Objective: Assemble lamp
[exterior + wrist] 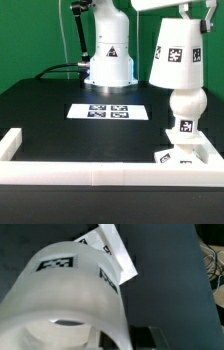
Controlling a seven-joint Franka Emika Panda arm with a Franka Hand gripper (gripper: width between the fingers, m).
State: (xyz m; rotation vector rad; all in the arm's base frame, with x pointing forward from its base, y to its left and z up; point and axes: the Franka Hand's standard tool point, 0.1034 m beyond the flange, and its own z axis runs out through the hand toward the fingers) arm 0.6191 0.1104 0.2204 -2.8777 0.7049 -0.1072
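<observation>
— What's the room like from where you stand?

— Dark. A green backdrop [30, 40] runs behind everything, and the table [50, 115] is a flat black surface, matte, with hardly any shine. A long white border rail [90, 175] runs along the near edge and turns up at both corners. Flat on the table, about mid-way back, lies the marker board [110, 111], a thin white strip with several black-and-white tags. Behind it stands the arm's white pedestal [110, 50] with a warning triangle on it, and a black cable [68, 45] hangs down on the exterior view's left.

— And the lamp?

— All over on the exterior view's right, near the rail's corner. The flat square base [178, 155] sits on the table close to the rail. The ball-shaped bulb [185, 104] stands upright on it, on a tagged neck. The shade [172, 55], a white cone with square tags, hangs above the bulb, tilted a little, its lower rim close over the bulb's top; whether they touch I can't tell.

— Is the gripper holding the shade?

— The gripper [190, 15] is at the shade's top, mostly out of frame. The wrist view is filled by the shade's wall [70, 297], with the lamp's tagged base beyond on the dark table. The jaws are clamped on the shade.
</observation>
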